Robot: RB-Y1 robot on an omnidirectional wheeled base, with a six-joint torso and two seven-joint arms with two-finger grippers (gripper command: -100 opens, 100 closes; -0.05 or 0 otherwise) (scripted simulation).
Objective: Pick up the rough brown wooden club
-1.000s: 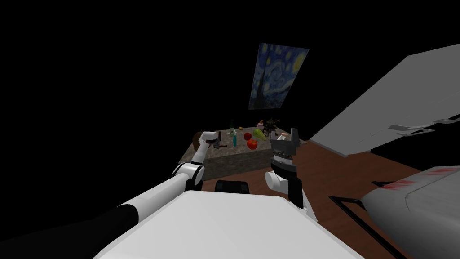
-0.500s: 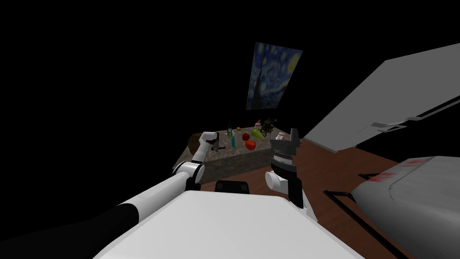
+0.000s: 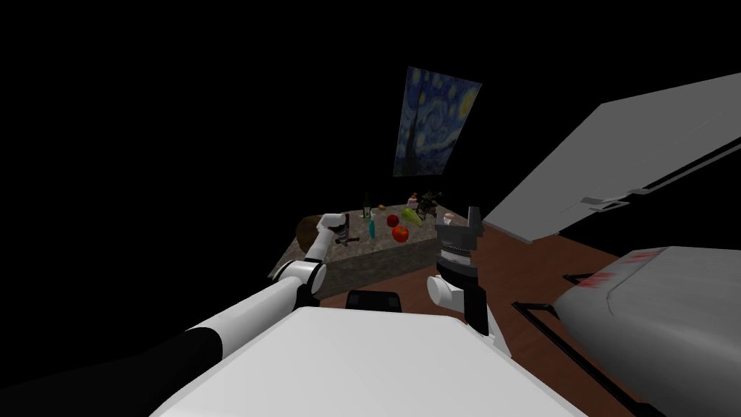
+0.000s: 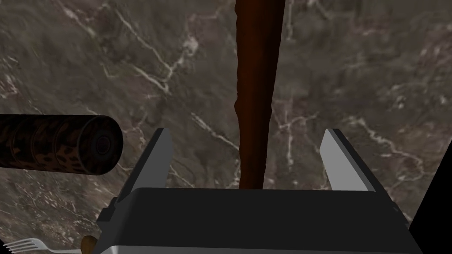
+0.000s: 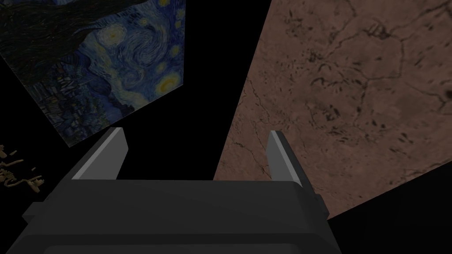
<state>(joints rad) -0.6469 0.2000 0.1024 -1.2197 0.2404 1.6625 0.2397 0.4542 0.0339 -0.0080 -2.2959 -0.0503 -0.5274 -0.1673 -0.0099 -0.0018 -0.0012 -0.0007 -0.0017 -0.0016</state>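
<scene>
Head far, left wrist close, same tabletop

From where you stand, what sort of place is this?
Likely a room in a house, perhaps a dining area: a stone-topped table holds red fruit and a green bottle, and a swirly night-sky painting hangs behind.

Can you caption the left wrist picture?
Open left gripper straddles the brown club on a dark marbled tabletop.
</scene>
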